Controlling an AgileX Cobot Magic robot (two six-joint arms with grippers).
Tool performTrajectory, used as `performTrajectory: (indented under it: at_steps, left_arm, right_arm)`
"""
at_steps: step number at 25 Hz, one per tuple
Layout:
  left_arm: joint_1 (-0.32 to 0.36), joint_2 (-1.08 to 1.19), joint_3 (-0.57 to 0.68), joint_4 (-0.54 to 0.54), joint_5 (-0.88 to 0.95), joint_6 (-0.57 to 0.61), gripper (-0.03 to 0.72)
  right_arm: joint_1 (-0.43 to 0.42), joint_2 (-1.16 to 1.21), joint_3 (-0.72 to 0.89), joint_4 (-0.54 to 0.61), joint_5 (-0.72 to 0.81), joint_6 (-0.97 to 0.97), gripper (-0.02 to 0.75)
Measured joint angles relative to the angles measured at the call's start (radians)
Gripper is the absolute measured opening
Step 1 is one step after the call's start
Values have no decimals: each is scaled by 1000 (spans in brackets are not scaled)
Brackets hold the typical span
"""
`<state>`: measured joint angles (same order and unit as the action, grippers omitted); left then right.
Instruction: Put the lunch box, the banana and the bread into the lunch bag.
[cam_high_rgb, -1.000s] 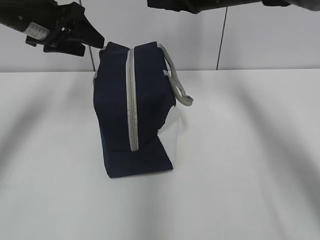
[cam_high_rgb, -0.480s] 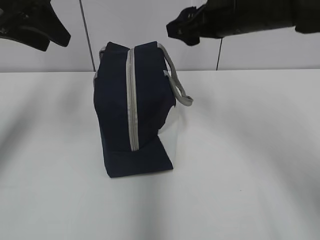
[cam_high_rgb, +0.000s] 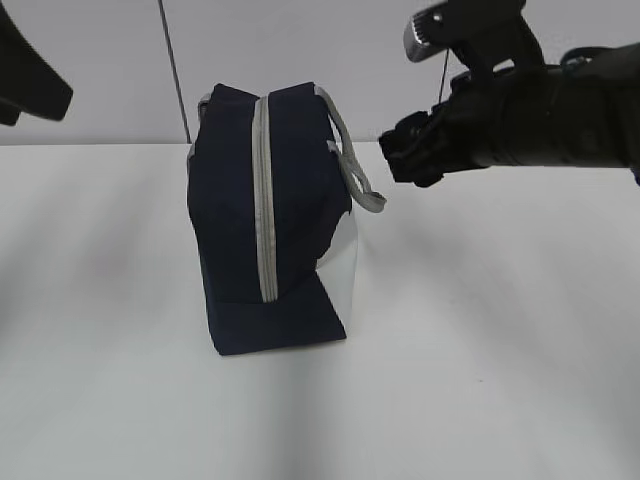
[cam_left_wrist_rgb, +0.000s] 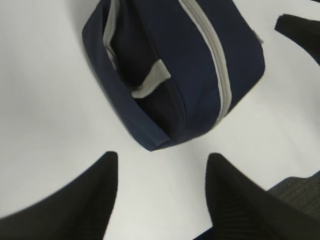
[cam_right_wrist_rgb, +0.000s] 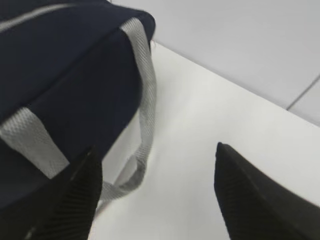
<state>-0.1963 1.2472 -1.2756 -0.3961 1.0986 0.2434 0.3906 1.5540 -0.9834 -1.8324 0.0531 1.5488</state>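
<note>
Bag (cam_high_rgb: 265, 220) stands zipped on the bench (cam_high_rgb: 480, 330) — right fingers (cam_right_wrist_rgb: 250, 200) apart beside its strap (cam_right_wrist_rgb: 145, 120), left fingers (cam_left_wrist_rgb: 235, 200) apart above it

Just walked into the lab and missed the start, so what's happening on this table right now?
A two-armed robot is working around a navy lunch bag standing on the white table, its grey zipper closed. The right gripper hovers open beside the bag's grey strap handle, holding nothing. The left gripper is open too, well above the table on the other side and empty. No lunch box, banana or bread is in view.
</note>
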Motion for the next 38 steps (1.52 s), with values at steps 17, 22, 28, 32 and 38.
performTrajectory:
  at_steps: [17,22,28,32,38]
  left_arm:
    - [-64,-466,352,-39,-6,-130,396]
    - [-64,-577,424,-8,27,-130,396]
    - [-64,-734,526,59,54,-130,396]
    - [-64,-863,579,97,65,-130,396]
    - [-64,-1020,645,160,83,-130,396]
  right_arm:
    - [102,-126,68,1343,424,-1242,516]
    - [103,-303,68,1675,547,-1581,516]
    - [103,-498,68,1892,670,-1767,516]
    - [103,-633,91,1910,774,-1776,516]
    - [103,-912,199,1932,917,-1776,516]
